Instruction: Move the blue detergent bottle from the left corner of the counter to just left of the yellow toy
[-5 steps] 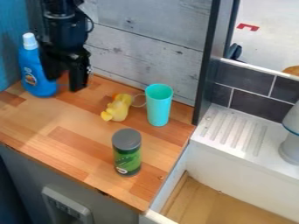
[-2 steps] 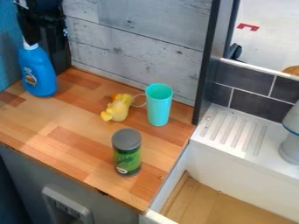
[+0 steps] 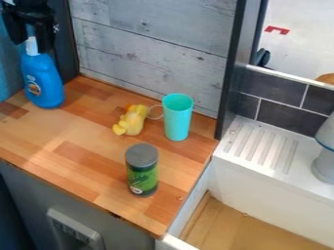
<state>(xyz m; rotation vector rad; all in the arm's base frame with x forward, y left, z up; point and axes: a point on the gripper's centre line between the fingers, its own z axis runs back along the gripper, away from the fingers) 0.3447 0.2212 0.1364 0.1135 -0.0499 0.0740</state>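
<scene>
The black gripper point(image 3: 31, 45) hangs fingers-down at the upper left, its 2 fingers spread either side of the white cap point(image 3: 31, 45) on the upright blue bottle point(image 3: 43, 80). Whether they touch it, I can't tell. The bottle stands on the wooden counter point(image 3: 85, 134), near the plank wall point(image 3: 153, 53).

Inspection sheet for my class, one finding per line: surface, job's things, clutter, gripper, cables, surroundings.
Surface: wooden counter, lighter and redder strips
Job's things: blue plastic bottle with white cap, upright at left
Clutter: yellow toy; turquoise cup, upright; green cylindrical container with grey lid, upright
Gripper: black two-finger gripper, fingers apart, around the cap
Cables: nothing seen
Surroundings: grey plank wall behind; white grooved ledge at right
</scene>
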